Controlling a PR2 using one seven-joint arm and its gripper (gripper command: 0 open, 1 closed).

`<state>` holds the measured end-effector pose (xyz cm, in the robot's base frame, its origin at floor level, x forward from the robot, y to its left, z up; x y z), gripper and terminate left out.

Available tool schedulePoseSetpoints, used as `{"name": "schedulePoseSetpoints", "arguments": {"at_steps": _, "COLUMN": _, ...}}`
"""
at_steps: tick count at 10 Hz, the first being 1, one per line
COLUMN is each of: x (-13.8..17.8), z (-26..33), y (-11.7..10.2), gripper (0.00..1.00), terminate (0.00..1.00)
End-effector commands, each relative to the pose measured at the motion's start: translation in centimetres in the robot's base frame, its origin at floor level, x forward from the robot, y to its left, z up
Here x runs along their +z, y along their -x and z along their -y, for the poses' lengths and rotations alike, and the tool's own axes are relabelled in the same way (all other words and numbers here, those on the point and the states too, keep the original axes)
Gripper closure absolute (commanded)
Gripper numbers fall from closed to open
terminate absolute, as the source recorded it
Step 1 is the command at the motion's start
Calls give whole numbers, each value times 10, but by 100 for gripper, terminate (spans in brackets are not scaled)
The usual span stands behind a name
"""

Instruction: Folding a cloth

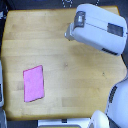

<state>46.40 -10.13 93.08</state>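
The cloth [34, 83] is shown flat at the near left of the table [75, 65], well apart from the gripper [70, 32], whose jaw state cannot be told; a shallow pinch may be risked, dragging the thin fabric.

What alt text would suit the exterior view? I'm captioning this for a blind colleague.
A small pink cloth lies flat and unfolded near the lower left of a wooden table, seen from above. A white robot arm hangs over the table's upper right, well apart from the cloth; its gripper cannot be made out.
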Motion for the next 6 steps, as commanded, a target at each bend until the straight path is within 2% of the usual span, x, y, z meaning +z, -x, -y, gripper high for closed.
{"name": "schedulePoseSetpoints", "arguments": {"at_steps": 1, "x": 8, "z": 116, "y": -16, "gripper": 0, "terminate": 0}}
{"name": "schedulePoseSetpoints", "arguments": {"at_steps": 3, "x": 9, "z": 135, "y": -15, "gripper": 0, "terminate": 0}}
{"name": "schedulePoseSetpoints", "arguments": {"at_steps": 5, "x": 14, "z": 165, "y": -25, "gripper": 0, "terminate": 0}}
{"name": "schedulePoseSetpoints", "arguments": {"at_steps": 6, "x": 15, "z": 173, "y": -26, "gripper": 0, "terminate": 100}}
